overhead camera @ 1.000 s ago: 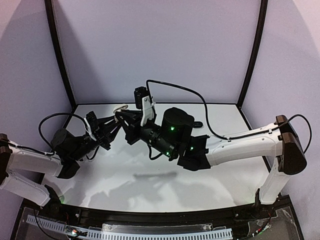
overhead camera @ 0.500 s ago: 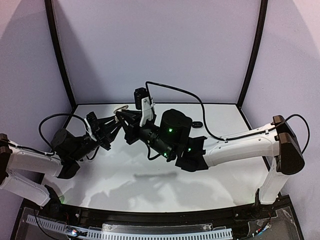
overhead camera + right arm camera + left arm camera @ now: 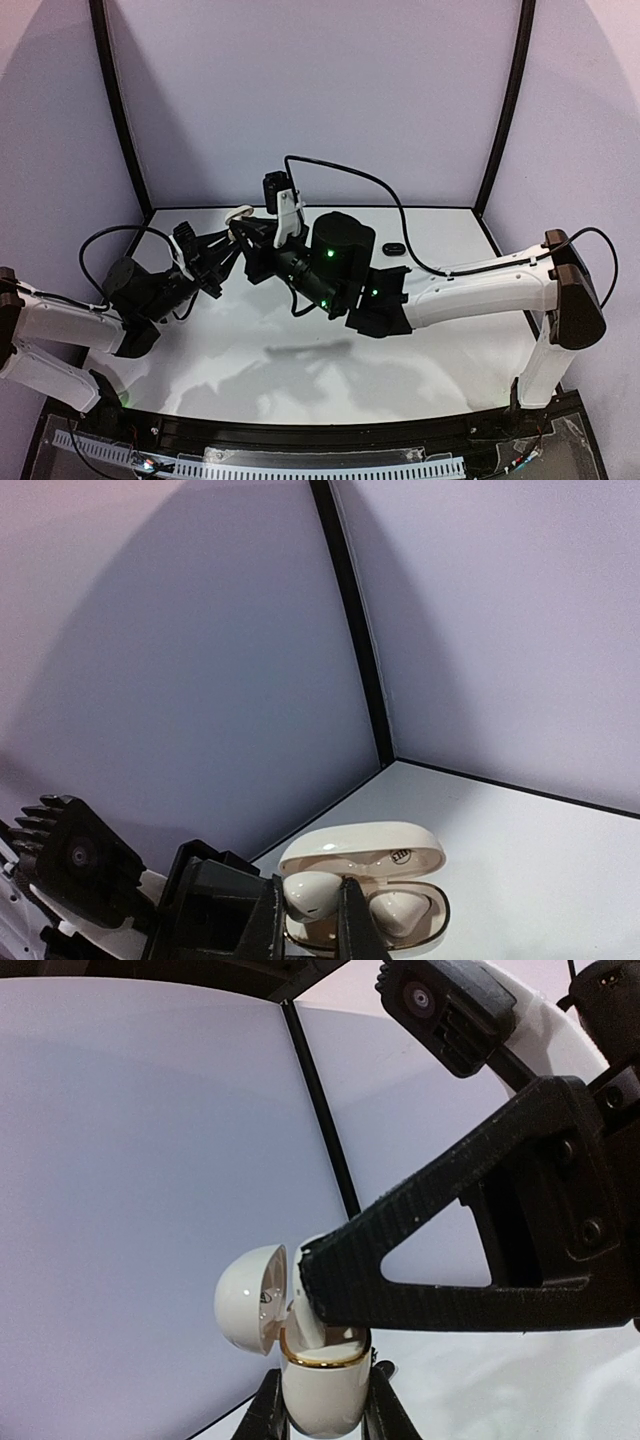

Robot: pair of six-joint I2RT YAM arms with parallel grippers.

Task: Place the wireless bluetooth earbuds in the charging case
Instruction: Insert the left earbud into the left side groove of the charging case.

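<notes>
A white charging case [image 3: 320, 1395] with a gold rim is held upright off the table, my left gripper [image 3: 322, 1415] shut on its lower body. Its lid [image 3: 250, 1298] hangs open to the left. In the right wrist view the open case [image 3: 420, 935] holds one white earbud [image 3: 400, 915] seated in its right well. My right gripper [image 3: 312, 912] is shut on a second white earbud [image 3: 312, 892], which sits at the left well just under the lid [image 3: 362, 847]. From above, both grippers meet at the case [image 3: 238, 214] at the back left.
A small black oval object [image 3: 393, 248] lies on the white table [image 3: 300, 350] behind the right arm. The right arm's cable [image 3: 400, 205] arcs above it. The enclosure's back wall and black corner post [image 3: 355, 630] stand close behind the case.
The right arm has shifted slightly left and toward the back, bringing its fingers closer onto the case. The left arm and the case have hardly moved.
</notes>
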